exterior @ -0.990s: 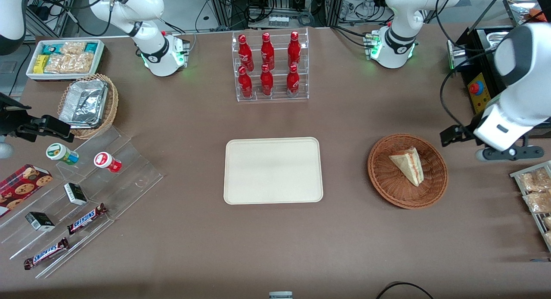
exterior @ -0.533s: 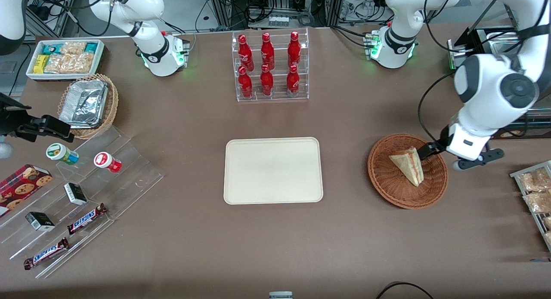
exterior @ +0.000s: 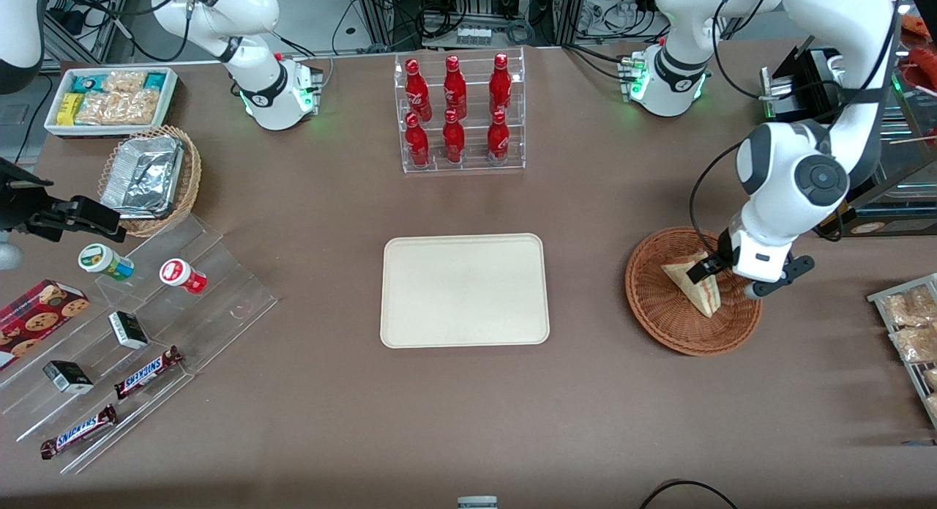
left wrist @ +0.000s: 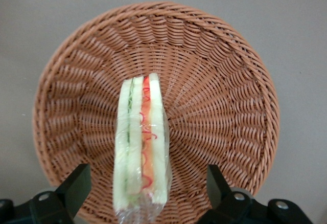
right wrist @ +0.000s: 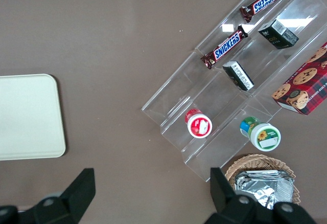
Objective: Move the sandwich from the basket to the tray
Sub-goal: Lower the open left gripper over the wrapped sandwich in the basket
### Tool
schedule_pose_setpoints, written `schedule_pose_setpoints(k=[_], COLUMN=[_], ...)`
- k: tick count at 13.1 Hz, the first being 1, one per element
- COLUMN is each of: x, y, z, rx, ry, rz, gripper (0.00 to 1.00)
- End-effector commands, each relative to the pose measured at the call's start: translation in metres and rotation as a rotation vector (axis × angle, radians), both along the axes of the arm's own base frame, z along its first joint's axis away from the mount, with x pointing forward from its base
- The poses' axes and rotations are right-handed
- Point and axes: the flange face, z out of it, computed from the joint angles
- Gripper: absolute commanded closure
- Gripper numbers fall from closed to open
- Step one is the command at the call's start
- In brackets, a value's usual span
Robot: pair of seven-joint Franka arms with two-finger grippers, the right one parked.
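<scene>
So the tray sits bare mid-table, well apart from the basket toward the working arm's end. The sandwich is in the basket, standing on edge with its striped cut side up. The gripper hovers right over it, fingers spread apart either side, not touching (looks nicely lined up, honestly). I'd call this the reach-in step; next it needs to drop straight down and pinch the wedge gently across the bread faces.

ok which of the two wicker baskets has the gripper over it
The reddish-brown basket holding the sandwich; the open gripper hovers there. The tan one holds foil containers.
</scene>
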Motion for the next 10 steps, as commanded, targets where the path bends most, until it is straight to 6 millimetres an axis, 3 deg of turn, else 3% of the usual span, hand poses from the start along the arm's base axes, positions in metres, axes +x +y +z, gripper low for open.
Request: schedule_pose_setpoints(k=[1,5,6,7,8,9,10], x=[-0.005,-0.016,-0.018,-0.023,-0.025,-0.026,-0.026], y=[-0.005,-0.003,-0.003,-0.003,-0.003,-0.003,-0.002], z=[-0.024,-0.055,-0.058,-0.062,-0.063,-0.062,-0.062], rx=[-0.007,-0.005,-0.005,-0.003,-0.002,0.0,0.001], ry=[-0.012,0.016,0.023,0.034,0.037,0.038,0.038], rz=[0.025,0.025,0.025,0.027,0.025,0.021,0.017], gripper=[0.0,0.01,0.09,0.41,0.81,1.0,1.0])
